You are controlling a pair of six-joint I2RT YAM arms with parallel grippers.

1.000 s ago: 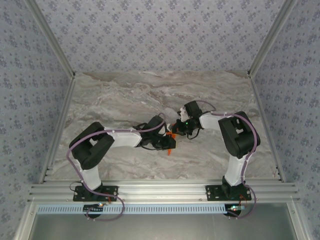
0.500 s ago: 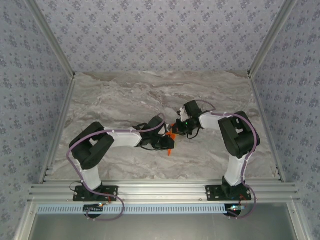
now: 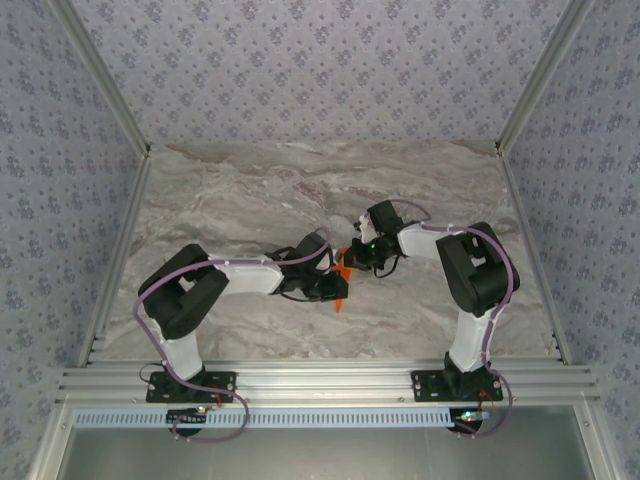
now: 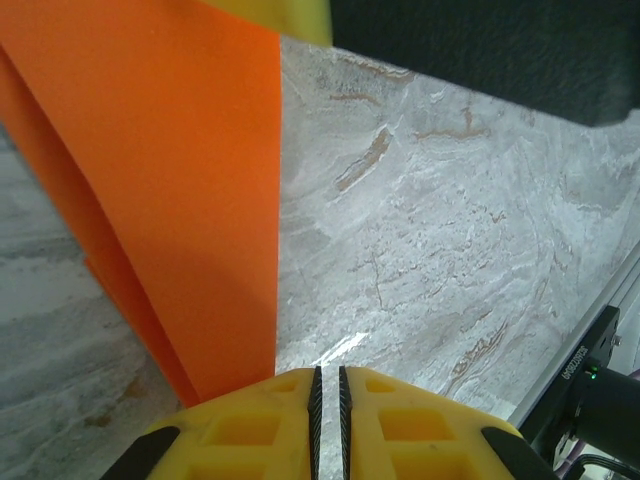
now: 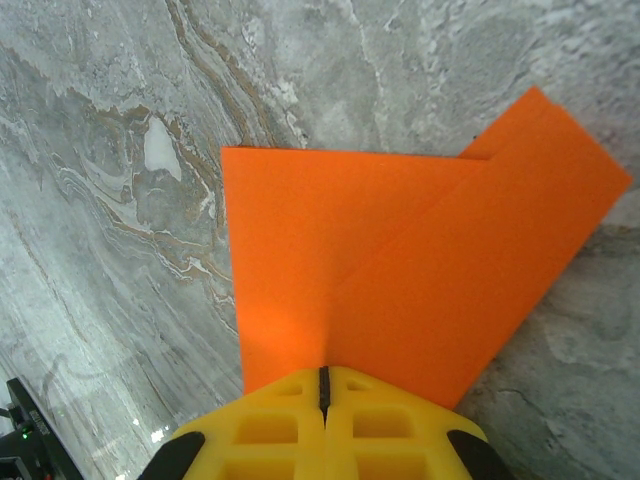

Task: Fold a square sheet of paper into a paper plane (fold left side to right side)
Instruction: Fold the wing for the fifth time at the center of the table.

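Observation:
The square sheet of paper (image 5: 400,260) is bright orange and folded into layered flaps. It lies on the marble table (image 3: 240,200) at the centre. My right gripper (image 5: 323,378) is shut on the paper's near edge, and its fingers meet with no gap. From above, the right gripper (image 3: 352,258) and left gripper (image 3: 338,290) nearly touch, with orange paper (image 3: 343,268) between them. In the left wrist view the paper (image 4: 170,170) runs past the left side of my left gripper (image 4: 328,385). That gripper is all but shut, with a thin slit and nothing in it.
Aluminium rails (image 3: 320,380) line the table's near edge and patterned walls (image 3: 320,70) close the other sides. Bare marble lies behind and to both sides of the arms. A yellow fingertip (image 4: 275,12) of the right gripper and its black body (image 4: 480,50) hang above the left gripper.

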